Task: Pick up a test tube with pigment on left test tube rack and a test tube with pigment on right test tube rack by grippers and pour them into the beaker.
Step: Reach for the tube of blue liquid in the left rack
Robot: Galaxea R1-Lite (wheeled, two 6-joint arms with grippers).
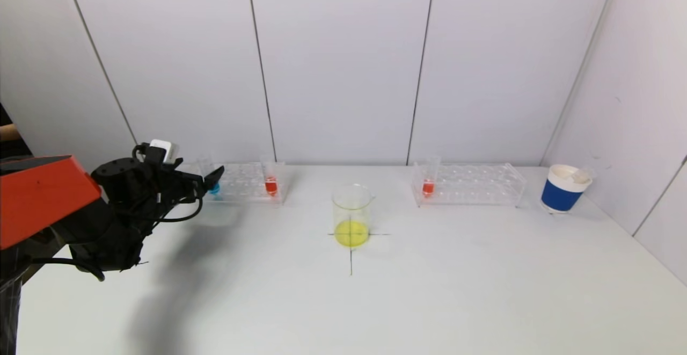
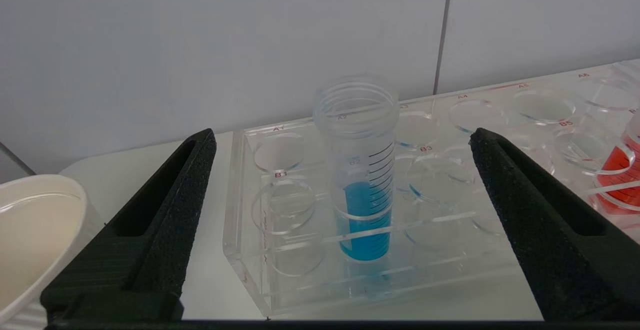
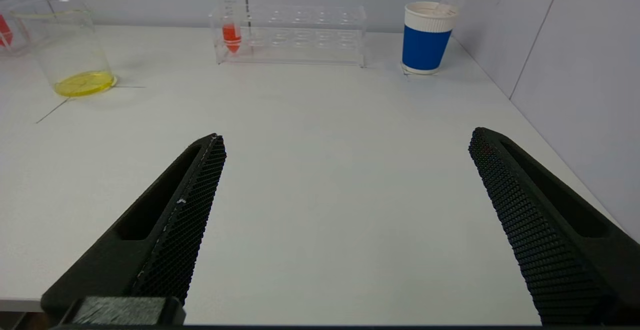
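The left rack (image 1: 244, 183) holds a tube of blue pigment (image 1: 214, 188) and a tube of red pigment (image 1: 271, 185). My left gripper (image 1: 206, 180) is open just in front of the blue tube (image 2: 362, 180), which stands upright in the rack (image 2: 280, 250), ahead of and between the fingers, untouched. The right rack (image 1: 472, 183) holds one red tube (image 1: 428, 186). The glass beaker (image 1: 351, 215) with yellow liquid stands at the table's middle on a cross mark. My right gripper (image 3: 345, 138) is open and empty over the near right table; it is out of the head view.
A blue paper cup (image 1: 563, 188) stands at the far right beyond the right rack. A white cup (image 2: 30, 240) sits beside the left rack's outer end. White walls close the back and the right side.
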